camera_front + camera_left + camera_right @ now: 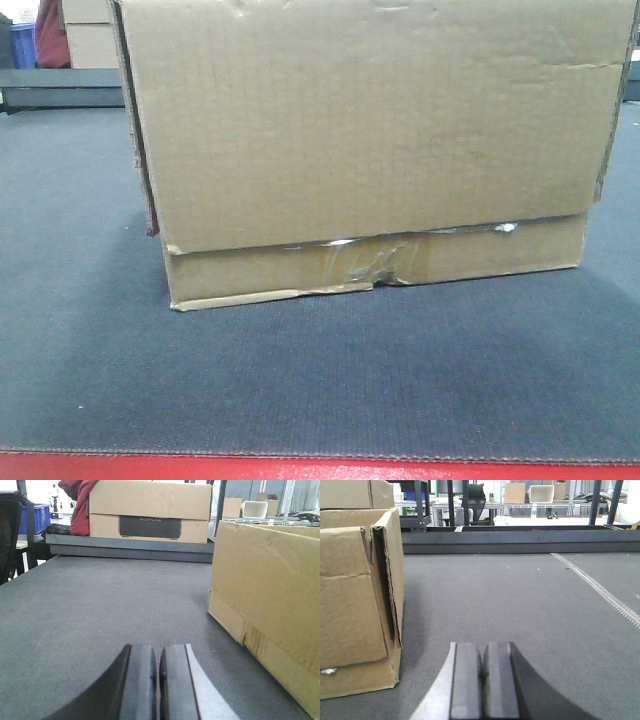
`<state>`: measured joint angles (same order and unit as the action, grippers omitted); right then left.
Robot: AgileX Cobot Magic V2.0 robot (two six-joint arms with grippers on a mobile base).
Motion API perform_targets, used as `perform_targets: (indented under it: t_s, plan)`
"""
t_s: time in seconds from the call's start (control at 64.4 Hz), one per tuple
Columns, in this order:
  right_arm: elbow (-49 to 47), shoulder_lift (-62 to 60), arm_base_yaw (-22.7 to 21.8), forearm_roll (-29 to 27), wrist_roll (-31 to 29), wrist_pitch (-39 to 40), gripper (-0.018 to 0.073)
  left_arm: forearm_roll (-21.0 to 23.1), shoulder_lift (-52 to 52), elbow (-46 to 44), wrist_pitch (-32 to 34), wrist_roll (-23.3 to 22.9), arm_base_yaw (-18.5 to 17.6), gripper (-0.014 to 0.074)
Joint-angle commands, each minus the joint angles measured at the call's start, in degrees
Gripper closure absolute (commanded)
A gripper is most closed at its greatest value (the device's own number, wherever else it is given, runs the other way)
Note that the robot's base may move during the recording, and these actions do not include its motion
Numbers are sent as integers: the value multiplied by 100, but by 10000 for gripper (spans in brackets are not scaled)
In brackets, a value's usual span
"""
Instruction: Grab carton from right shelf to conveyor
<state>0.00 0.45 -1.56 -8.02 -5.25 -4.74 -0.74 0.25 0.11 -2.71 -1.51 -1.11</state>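
Resting on conveyor (90,380), carton (370,140), front view alone showing taped seam

Carton (370,130) plain brown; conveyor (300,390) dark grey textured belt, red frame edge.

Even, dim light; bright overexposed backgrounds.

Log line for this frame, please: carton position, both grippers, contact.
carton: resting on conveyor | left gripper: shut, empty, beside carton | right gripper: shut, empty, beside carton | contact: none
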Motion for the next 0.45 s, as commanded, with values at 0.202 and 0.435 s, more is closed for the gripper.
perform_targets:
  t_s: [0.202,0.435]
  plan:
    - [0,-45,-20,-18,-50,177,628,39,-25,-11,70,4,15,573]
    - [0,-45,-20,-18,-50,177,628,39,-25,-11,70,4,15,573]
